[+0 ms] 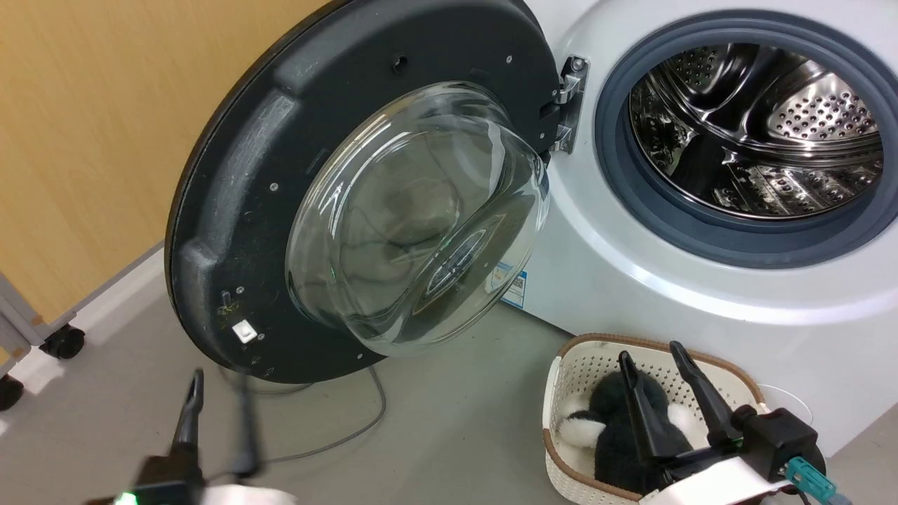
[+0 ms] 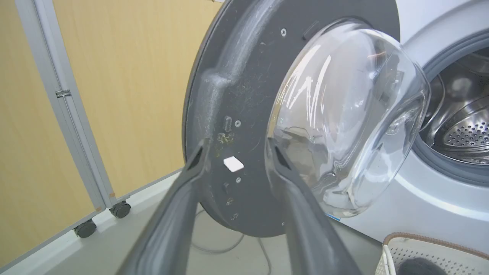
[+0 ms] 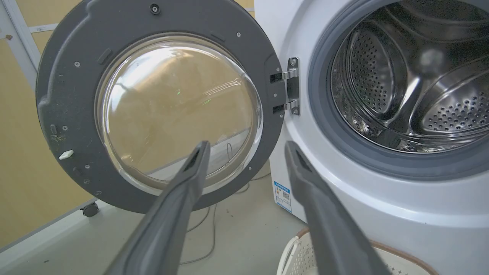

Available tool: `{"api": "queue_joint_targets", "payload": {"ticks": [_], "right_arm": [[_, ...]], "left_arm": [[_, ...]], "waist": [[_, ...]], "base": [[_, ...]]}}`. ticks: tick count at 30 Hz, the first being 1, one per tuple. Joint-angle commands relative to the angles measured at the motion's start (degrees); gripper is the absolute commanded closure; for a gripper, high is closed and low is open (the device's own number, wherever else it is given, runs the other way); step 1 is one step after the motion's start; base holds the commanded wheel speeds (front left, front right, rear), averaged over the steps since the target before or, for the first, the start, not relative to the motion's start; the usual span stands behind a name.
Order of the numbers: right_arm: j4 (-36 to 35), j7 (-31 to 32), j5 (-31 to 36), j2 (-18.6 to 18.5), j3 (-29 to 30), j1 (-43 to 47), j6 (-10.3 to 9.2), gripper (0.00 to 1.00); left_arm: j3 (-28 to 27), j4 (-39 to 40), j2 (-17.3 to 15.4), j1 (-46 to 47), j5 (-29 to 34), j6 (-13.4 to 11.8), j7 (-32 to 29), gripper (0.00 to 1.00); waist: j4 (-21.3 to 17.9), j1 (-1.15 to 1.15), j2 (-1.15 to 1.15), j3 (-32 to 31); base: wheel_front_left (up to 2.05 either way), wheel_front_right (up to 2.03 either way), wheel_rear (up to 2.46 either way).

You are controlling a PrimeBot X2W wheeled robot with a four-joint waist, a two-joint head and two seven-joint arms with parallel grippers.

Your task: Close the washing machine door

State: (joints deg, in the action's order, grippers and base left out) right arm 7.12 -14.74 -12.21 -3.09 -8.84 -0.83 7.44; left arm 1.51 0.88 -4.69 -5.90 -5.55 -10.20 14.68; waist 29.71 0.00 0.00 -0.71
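Observation:
The washing machine door point(image 1: 245, 210) stands swung wide open to the left, its inner face and bulging glass bowl point(image 1: 421, 217) turned toward me, hinged on the white washing machine point(image 1: 631, 294). The steel drum point(image 1: 758, 126) is exposed. My left gripper point(image 1: 219, 382) is open and blurred, low near the door's lower left rim. In the left wrist view, this gripper point(image 2: 237, 144) points at the door point(image 2: 237, 76) close to a small white latch piece point(image 2: 233, 164); I cannot tell if it touches. My right gripper point(image 1: 651, 353) is open and empty above a basket.
A cream basket point(image 1: 631, 339) holding a black and white plush point(image 1: 610, 421) sits on the floor before the machine. A grey cable point(image 1: 351, 435) trails under the door. A yellow panel on casters point(image 1: 63, 344) stands at the left.

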Motion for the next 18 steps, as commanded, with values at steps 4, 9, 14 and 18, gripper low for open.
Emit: {"api": "queue_joint_targets", "payload": {"ticks": [4,9,14,18], "right_arm": [[-0.4,-0.3,0.1,0.2,0.6,0.3,0.05,0.00],[-1.3,-0.3,0.0,0.2,1.3,1.5,0.05,0.00],[-2.4,-0.3,0.6,0.2,1.9,2.4,0.05,0.00],[-2.8,-0.3,1.5,0.2,1.9,2.1,0.05,0.00]], "left_arm": [[-3.7,2.7,-2.5,2.4,-1.6,1.2,0.3,1.00],[-10.0,2.4,-7.4,8.6,-5.7,4.1,0.3,1.00],[-16.6,-4.7,-11.9,18.6,-15.3,8.0,-2.6,1.00],[-22.8,-12.7,-13.0,27.6,-27.0,10.4,-6.6,1.00]], "waist": [[0.0,0.00,0.00,0.0],[-0.3,0.00,0.00,0.8],[-1.1,0.00,0.00,2.3],[-2.7,0.00,0.00,3.8]], "base": [[0.00,0.00,0.00],[0.00,0.00,0.00],[0.00,0.00,0.00],[0.00,0.00,0.00]]}}
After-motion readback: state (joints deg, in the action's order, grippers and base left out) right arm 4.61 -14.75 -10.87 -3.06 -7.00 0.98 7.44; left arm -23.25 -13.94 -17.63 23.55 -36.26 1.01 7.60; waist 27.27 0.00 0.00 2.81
